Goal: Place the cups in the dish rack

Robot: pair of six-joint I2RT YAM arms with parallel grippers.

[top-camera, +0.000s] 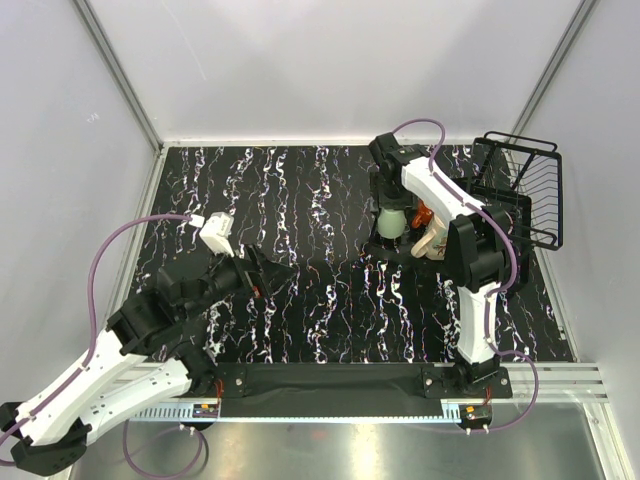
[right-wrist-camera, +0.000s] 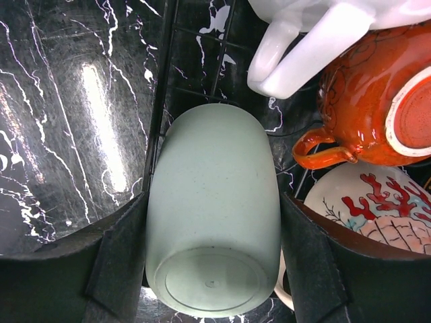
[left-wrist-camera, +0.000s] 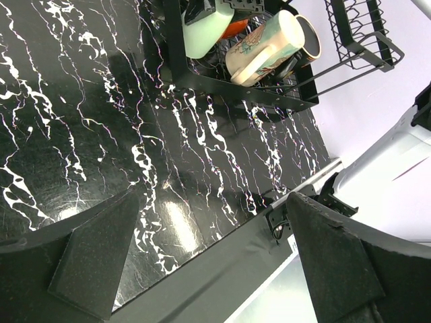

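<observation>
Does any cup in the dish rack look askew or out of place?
No: the cream printed mug stands upside down in the dish rack, like the other cups. Nothing looks spilled or broken.

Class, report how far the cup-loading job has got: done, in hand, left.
Done: red mug, white mug and coral-patterned mug sit in the dish rack. In hand: right hand grips the mint-green mug inside it. Left: only releasing; no cup shows on the table.
</observation>
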